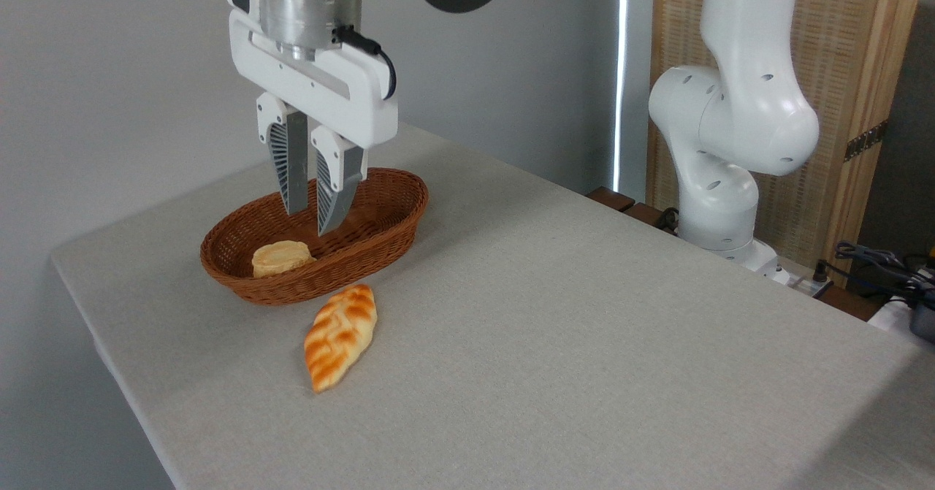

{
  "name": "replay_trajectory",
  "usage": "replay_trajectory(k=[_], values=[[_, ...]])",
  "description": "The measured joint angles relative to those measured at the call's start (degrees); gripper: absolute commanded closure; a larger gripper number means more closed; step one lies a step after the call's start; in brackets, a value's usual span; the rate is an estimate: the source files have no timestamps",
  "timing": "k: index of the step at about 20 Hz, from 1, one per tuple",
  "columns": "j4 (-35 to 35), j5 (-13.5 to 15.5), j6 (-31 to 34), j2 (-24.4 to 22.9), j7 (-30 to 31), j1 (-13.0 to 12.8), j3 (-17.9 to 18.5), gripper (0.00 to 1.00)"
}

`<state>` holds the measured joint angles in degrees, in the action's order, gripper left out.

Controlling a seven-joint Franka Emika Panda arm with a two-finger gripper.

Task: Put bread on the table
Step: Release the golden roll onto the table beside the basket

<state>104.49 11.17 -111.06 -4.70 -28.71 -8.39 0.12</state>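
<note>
The bread [340, 337], a leaf-shaped golden loaf with orange-brown stripes, lies flat on the table [555, 315] just in front of the wicker basket [394, 220]. My gripper [310, 220] hangs above the basket's middle, well clear of the loaf. A narrow gap shows between its two fingers, and nothing is held in them.
A small round pale bun [280, 258] rests inside the basket at its left end. The table's left edge runs close to the basket. The white arm base [719, 183] stands beyond the far right edge, with cables and a wooden screen behind it.
</note>
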Motion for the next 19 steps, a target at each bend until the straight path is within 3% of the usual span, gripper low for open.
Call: replay_trajectory(k=[11,19], values=[[0.07,-3.54,0.04,3.22,-7.84,-0.24,-0.48,0.00],[0.00,-7.78,0.04,4.09,-8.15,-1.01,-5.04,0.00]])
